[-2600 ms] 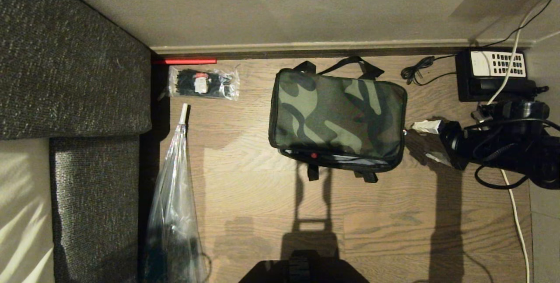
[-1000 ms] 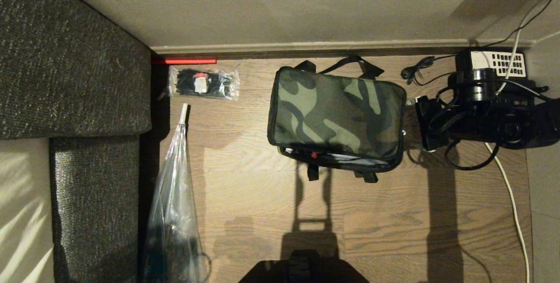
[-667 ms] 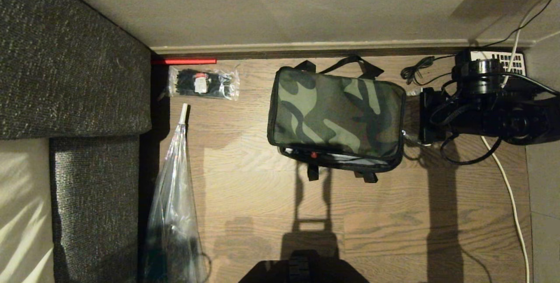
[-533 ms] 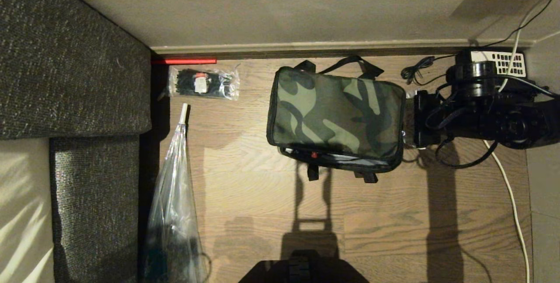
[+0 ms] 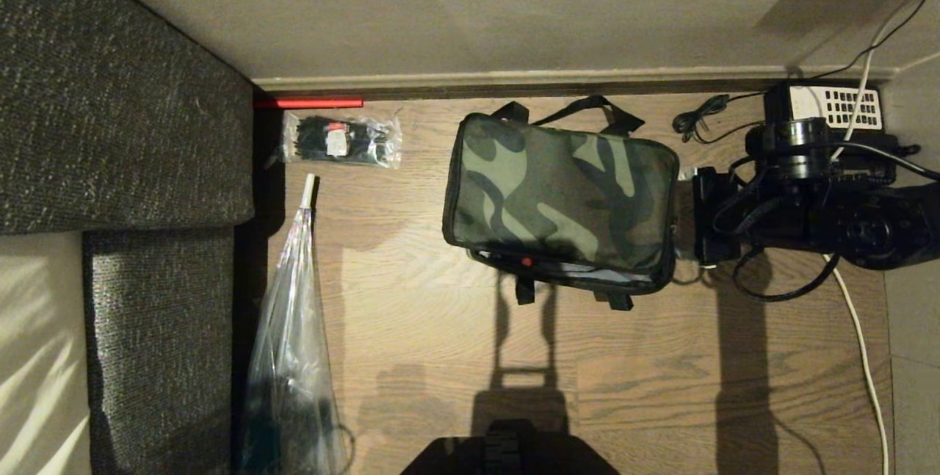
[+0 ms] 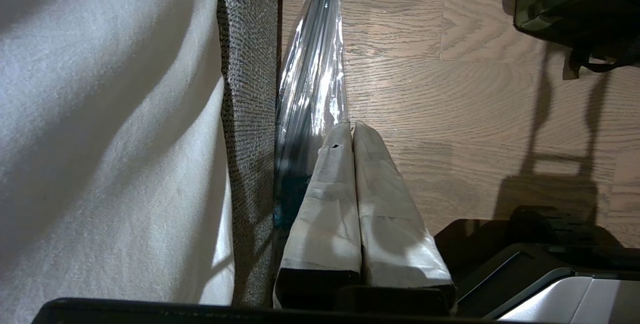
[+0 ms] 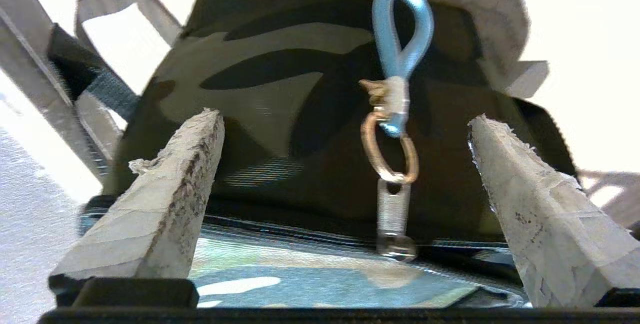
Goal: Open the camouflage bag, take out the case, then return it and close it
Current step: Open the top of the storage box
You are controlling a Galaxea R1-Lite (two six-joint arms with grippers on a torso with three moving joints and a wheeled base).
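Note:
The camouflage bag (image 5: 562, 200) lies flat on the wood floor near the wall, its black handles at the far and near sides. Along its near side a dark gap shows a black edge with a small red button (image 5: 526, 261), the case inside. My right gripper (image 5: 694, 218) is at the bag's right end, pointing at it. In the right wrist view the right gripper (image 7: 345, 123) is open, and the zipper pull (image 7: 393, 209) with its ring and blue loop (image 7: 400, 28) hangs between the fingers, untouched. My left gripper (image 6: 352, 128) is shut and empty, parked by the sofa.
A black telephone (image 5: 830, 111) sits in the far right corner behind my right arm, with a white cable (image 5: 863, 357) trailing toward me. A packet of cable ties (image 5: 341, 139) and a clear folded umbrella (image 5: 294, 343) lie left, beside the sofa (image 5: 125, 130).
My right arm swung toward the wall, rolled its wrist, then closed in on the bag's right end. The bag has hardly moved.

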